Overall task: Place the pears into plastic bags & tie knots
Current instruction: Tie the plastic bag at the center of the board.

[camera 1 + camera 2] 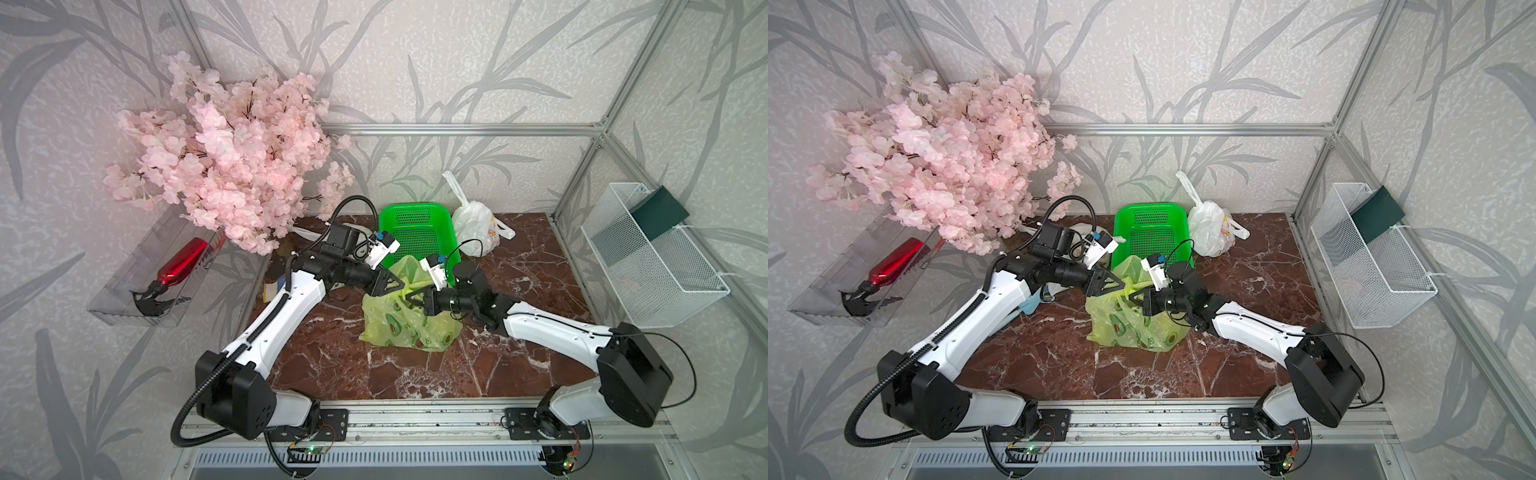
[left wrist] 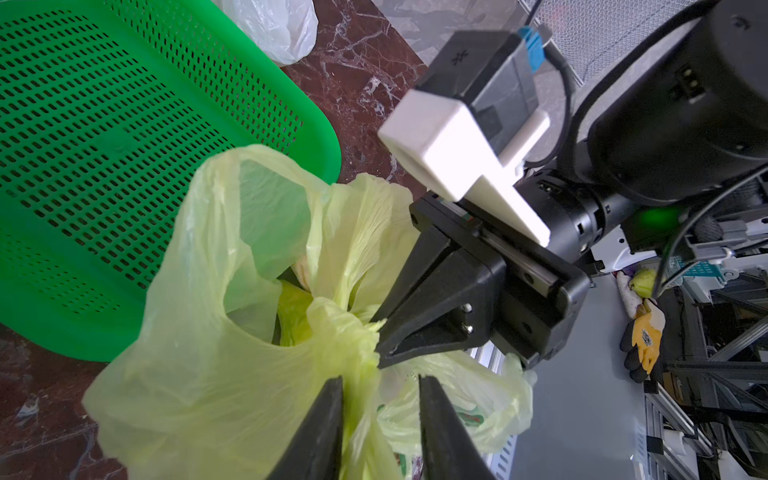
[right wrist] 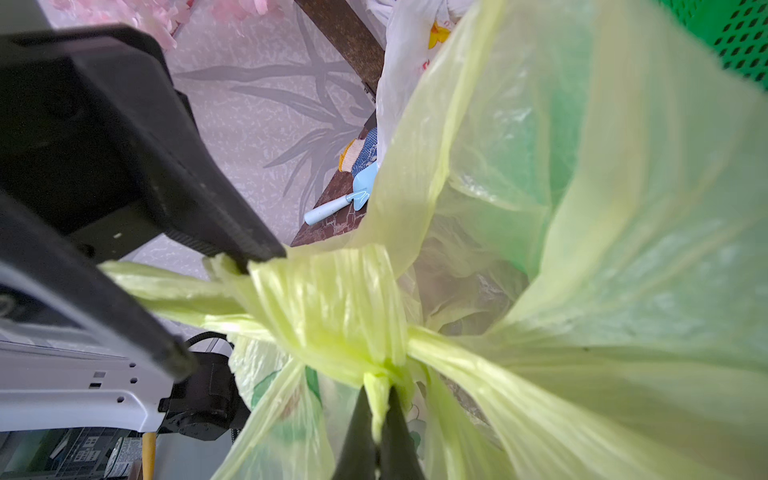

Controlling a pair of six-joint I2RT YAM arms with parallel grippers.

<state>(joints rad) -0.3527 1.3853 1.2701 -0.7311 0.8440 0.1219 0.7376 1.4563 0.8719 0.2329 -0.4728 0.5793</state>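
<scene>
A red-brown marble tabletop [image 1: 415, 374] floors the walled cell. In both top views the yellow-green bag [image 1: 409, 328] sits mid-table, just near of the green mesh basket [image 1: 415, 232], and a tied white bag [image 1: 471, 224] stands just right of the basket. The left gripper [image 1: 397, 286] and right gripper [image 1: 411, 297] meet tip to tip over the bag's gathered top.

In the left wrist view the left gripper [image 2: 380, 415] stands partly open, bag plastic loose between its fingers. The right gripper [image 2: 379, 343] is pinched onto plastic.

In the right wrist view the right gripper [image 3: 376, 419] clamps a strip end at the knot [image 3: 374, 365]. The other handle strip [image 3: 166, 291] runs left through the left gripper's gap. I judge that tightening means pulling apart along that left-right line, with the left gripper regripping first. I cannot make out any pears.
</scene>
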